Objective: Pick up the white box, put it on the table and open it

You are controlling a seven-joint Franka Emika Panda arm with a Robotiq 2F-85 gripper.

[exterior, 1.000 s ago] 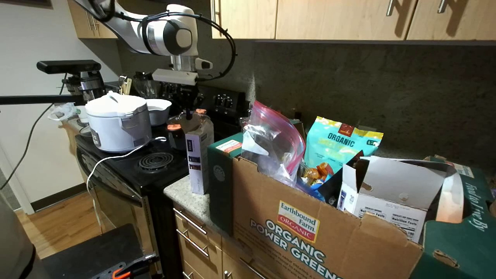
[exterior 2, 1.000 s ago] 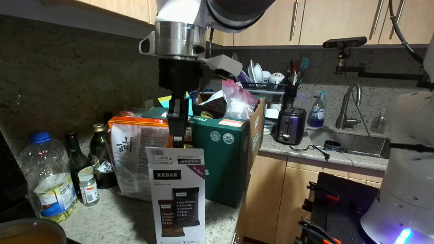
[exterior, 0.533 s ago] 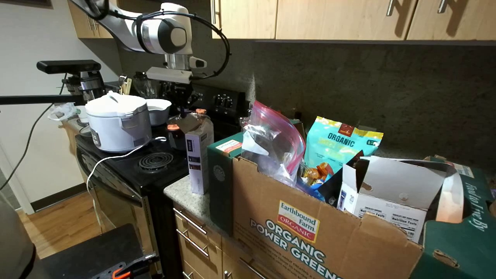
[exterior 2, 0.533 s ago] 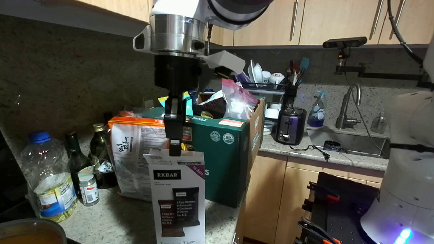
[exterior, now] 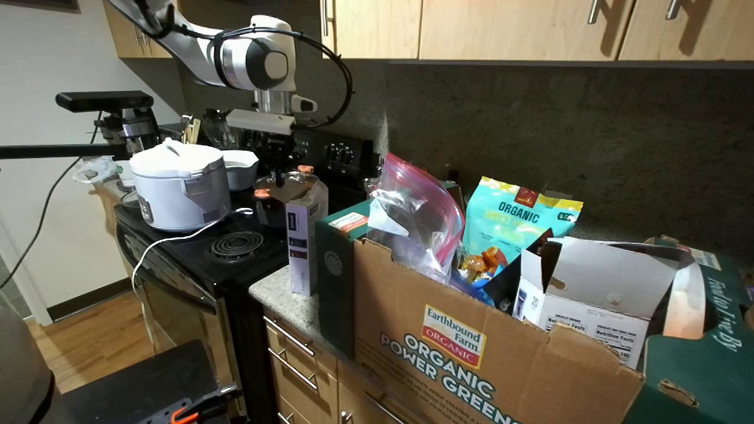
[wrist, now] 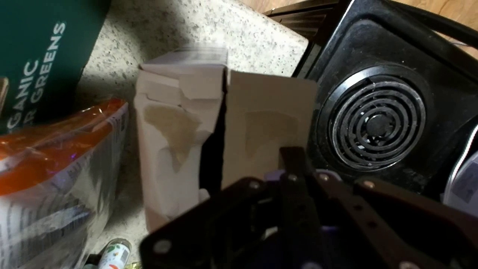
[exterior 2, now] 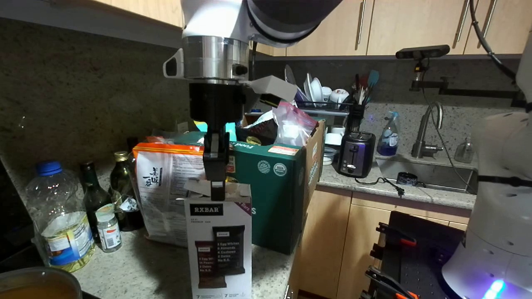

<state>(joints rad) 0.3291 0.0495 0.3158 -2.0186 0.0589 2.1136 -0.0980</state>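
Note:
The white box stands upright on the table, beside the stove. Its printed RXBAR face shows in an exterior view. In the wrist view the box top shows bent inner flaps and a dark gap. Its large top flap is folded out toward the stove. My gripper, in both exterior views, points down at the flap. In the wrist view its fingers look together, the tip over the flap's outer edge. Whether the tip touches the flap is hard to tell.
A large cardboard box and an orange-topped bag stand close to the white box. Bottles stand near the back wall. The black stove borders the table, with a rice cooker on it.
My gripper has shifted toward the stove and then lowered. The box's top flap has tipped a little further down toward the stove. The box top has shifted slightly toward the cardboard box.

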